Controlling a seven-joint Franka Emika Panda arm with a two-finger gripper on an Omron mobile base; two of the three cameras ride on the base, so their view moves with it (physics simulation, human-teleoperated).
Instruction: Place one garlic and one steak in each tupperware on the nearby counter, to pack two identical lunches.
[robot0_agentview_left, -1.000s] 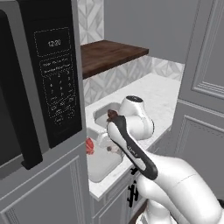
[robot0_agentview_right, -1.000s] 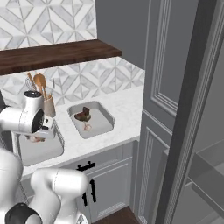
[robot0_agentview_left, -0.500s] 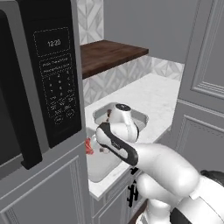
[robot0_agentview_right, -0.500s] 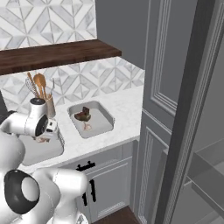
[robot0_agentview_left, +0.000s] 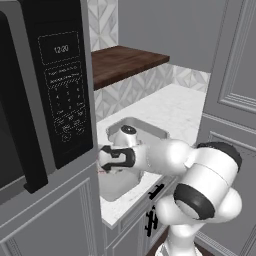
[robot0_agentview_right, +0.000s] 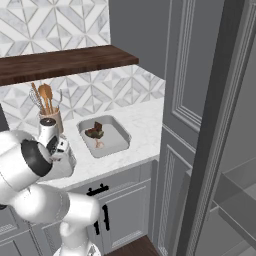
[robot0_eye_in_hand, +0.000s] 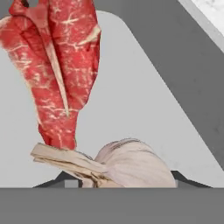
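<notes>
Garlic (robot0_eye_in_hand: 131, 164) sits between tool tips, steak (robot0_eye_in_hand: 57, 74) just beyond.

Arm folded down lower over near tupperware (robot0_agentview_left: 117, 187) beside microwave, wrist now level with its rim. Gripper (robot0_eye_in_hand: 118, 183) closed on garlic (robot0_eye_in_hand: 131, 165), steak (robot0_eye_in_hand: 57, 65) just beyond.

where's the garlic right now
In the hand view the garlic sits low in the picture, right at the tool, just below the raw steak, over the pale grey floor of the tupperware.
</notes>
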